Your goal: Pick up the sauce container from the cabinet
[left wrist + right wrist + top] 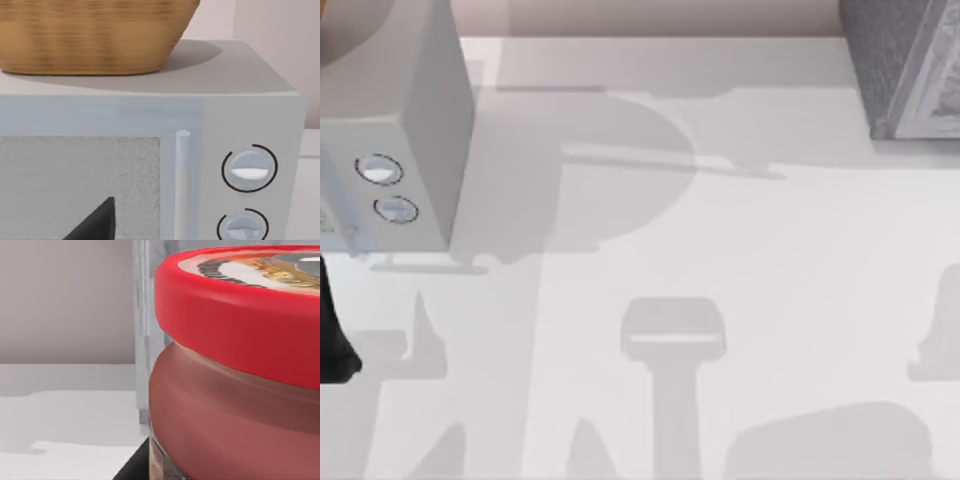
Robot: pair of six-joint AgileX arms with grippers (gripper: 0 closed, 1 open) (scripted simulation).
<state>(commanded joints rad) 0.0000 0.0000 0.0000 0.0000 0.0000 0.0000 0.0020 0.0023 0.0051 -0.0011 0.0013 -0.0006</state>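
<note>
While the sauce container [235, 370] looms against the right wrist camera, presumably for grasping, I cannot tell either hand's state.

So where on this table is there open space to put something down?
The wide middle of the table is bare, between the microwave at the left and the grey cabinet at the back right. The microwave's top is crowded: a wicker basket sits there.
</note>
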